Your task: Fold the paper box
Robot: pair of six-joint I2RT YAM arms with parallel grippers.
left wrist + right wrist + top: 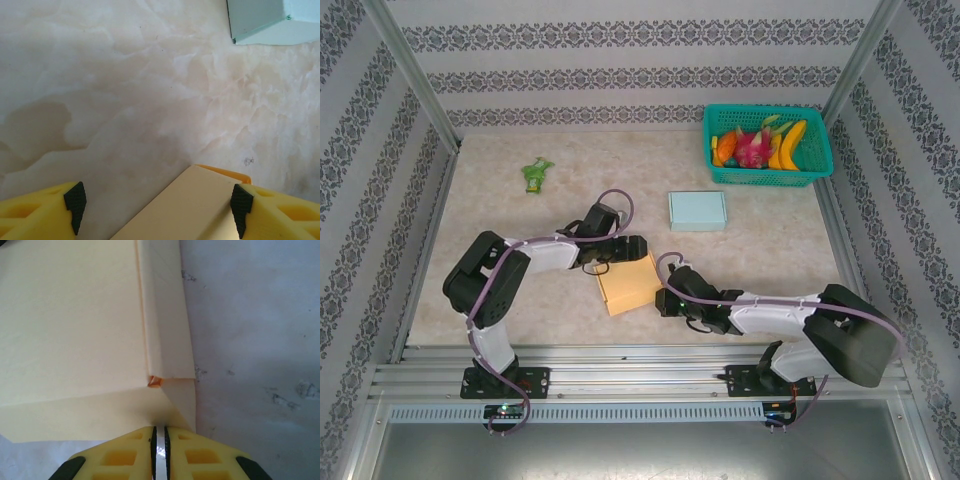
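Status: paper box (628, 283) sits mid-frame in the top view, between the two arms, and looks mostly formed. In the right wrist view the top panel lies flat and a side strip is folded along the right edge. A small gap at the near corner shows the orange inside, so I'd say that corner isn't seated yet. Probably left: press or tuck that last flap and square up. The far side of the box isn't visible, so I can't confirm it.

Right gripper (160, 437): jaws pressed together at the box's near corner. Can't tell if a paper edge is nipped between them.

Left gripper (157, 205): jaws spread wide, at the box's upper-right corner, nothing clamped.

Counts:
- 1 tan paper box (task item)
- 1 pale blue box (697, 210), just above and right of it, apart
- 1 green basket (820, 165), upper right, holding several fruit, too small to count
- 1 green packet (536, 174), upper left
- 2 arms, 2 grippers
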